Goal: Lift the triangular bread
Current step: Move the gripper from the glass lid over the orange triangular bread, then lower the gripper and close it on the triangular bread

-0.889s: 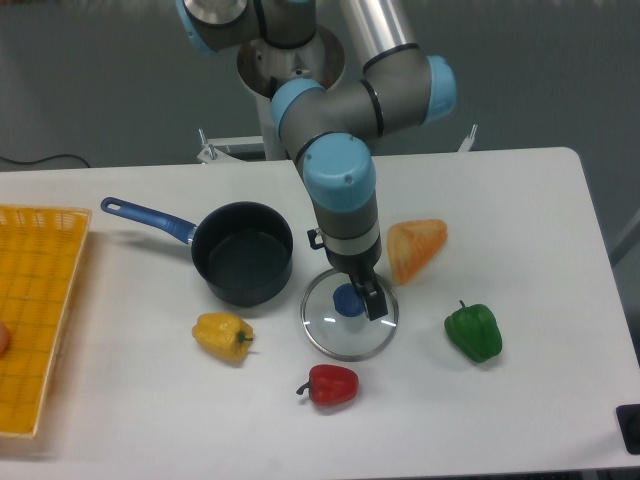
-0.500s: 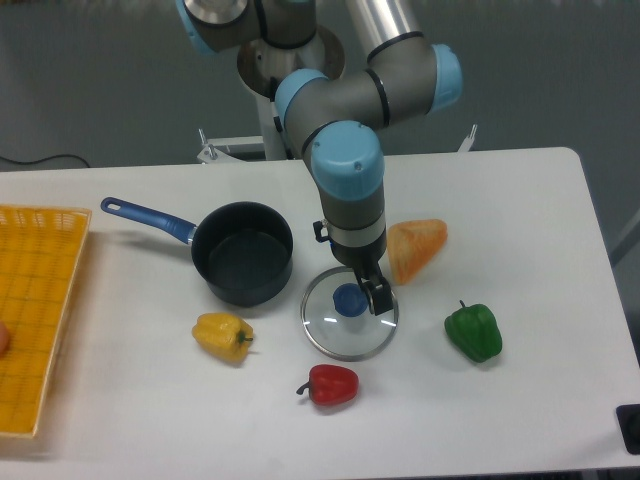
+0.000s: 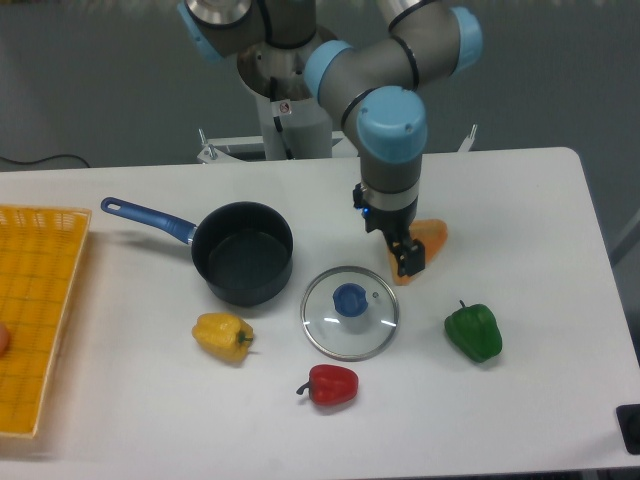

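1. Right now the gripper (image 3: 409, 261) hangs in front of the triangular bread (image 3: 430, 239), a rounded orange wedge at the table's (image 3: 520, 200) right; its jaws are wide open.
2. Three glossy peppers: yellow pepper (image 3: 223, 336), red pepper (image 3: 331, 385), green pepper (image 3: 473, 332).
3. One glass lid (image 3: 350, 311) lies near the black pot (image 3: 242, 252); a yellow basket (image 3: 33, 315) sits far left.
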You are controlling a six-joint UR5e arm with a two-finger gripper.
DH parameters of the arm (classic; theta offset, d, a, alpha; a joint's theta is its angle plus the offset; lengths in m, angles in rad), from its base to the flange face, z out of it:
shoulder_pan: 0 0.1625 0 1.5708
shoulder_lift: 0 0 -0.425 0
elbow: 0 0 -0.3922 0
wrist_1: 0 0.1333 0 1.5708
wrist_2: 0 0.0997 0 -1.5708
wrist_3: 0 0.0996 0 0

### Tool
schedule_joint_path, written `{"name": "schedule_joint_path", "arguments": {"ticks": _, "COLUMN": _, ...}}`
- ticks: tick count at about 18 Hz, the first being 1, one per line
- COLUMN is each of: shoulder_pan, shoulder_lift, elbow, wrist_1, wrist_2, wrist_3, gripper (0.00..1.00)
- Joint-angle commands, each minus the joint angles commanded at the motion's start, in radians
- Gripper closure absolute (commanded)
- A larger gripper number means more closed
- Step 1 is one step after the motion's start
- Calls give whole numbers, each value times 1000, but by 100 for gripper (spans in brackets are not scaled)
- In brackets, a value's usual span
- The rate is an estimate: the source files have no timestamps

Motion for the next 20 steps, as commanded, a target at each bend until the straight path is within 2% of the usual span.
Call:
{"name": "schedule_joint_path", "arguments": {"ticks": 4, "shoulder_pan": 18, "shoulder_lift": -5, "elbow": -9, "wrist_1": 3, "wrist_2": 15, "wrist_3": 32, "gripper": 0}}
{"name": "schedule_joint_path", "arguments": {"ticks": 7, "shoulder_pan": 74, "shoulder_lift": -11, "elbow": -15, "wrist_1": 3, "wrist_2": 12, "wrist_3": 214, "gripper": 0}}
{"name": "schedule_joint_path", "arguments": {"ticks": 9, "shoulder_pan": 95, "shoulder_lift": -14, "elbow": -17, "wrist_1": 5, "wrist_2": 18, "wrist_3": 271, "gripper": 0}}
{"name": "schedule_joint_path", "arguments": {"ticks": 17, "shoulder_pan": 126, "shoulder_lift": -127, "elbow": -49, "wrist_1": 24, "wrist_2": 38, "wrist_3": 270, "gripper": 0}}
{"name": "schedule_joint_path", "arguments": {"ticks": 20, "shoulder_pan": 121, "shoulder_lift": -140, "elbow": -52, "wrist_1": 44, "wrist_2": 37, "wrist_3": 270, "gripper": 0}}
